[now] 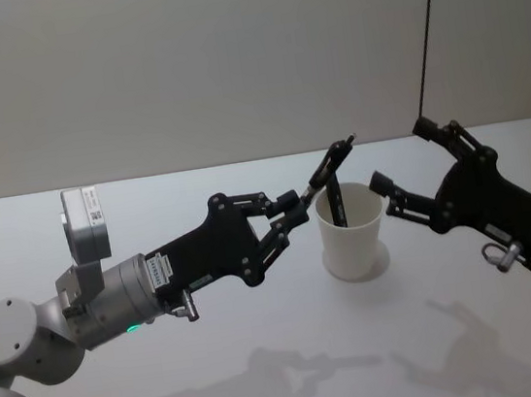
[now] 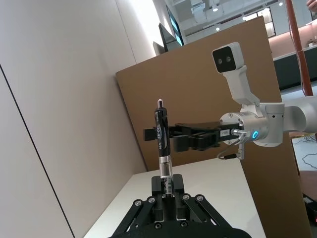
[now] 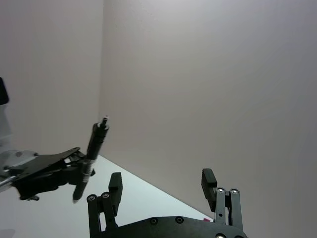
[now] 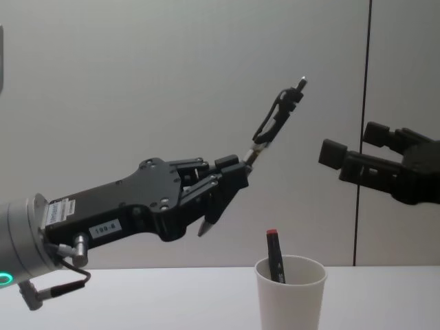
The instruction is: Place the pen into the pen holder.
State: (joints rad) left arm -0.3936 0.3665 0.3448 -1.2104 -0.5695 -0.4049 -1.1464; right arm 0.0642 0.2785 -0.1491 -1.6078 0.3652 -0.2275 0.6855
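Note:
My left gripper (image 1: 298, 206) is shut on the pen (image 1: 331, 162), a black pen with a clip, held by its lower part and tilted up and to the right. The pen (image 4: 275, 117) hangs above and left of the pen holder (image 4: 290, 292), a white paper cup (image 1: 354, 238) standing on the table. In the left wrist view the pen (image 2: 162, 136) rises from between the fingers (image 2: 159, 186). My right gripper (image 1: 403, 157) stands open just right of the cup, above the table, with nothing in it (image 3: 162, 181).
Another black pen with a red end (image 4: 273, 256) leans inside the cup. The white table (image 1: 286, 352) spreads out around it. A grey wall stands behind, with a dark vertical seam (image 1: 427, 30) at the right.

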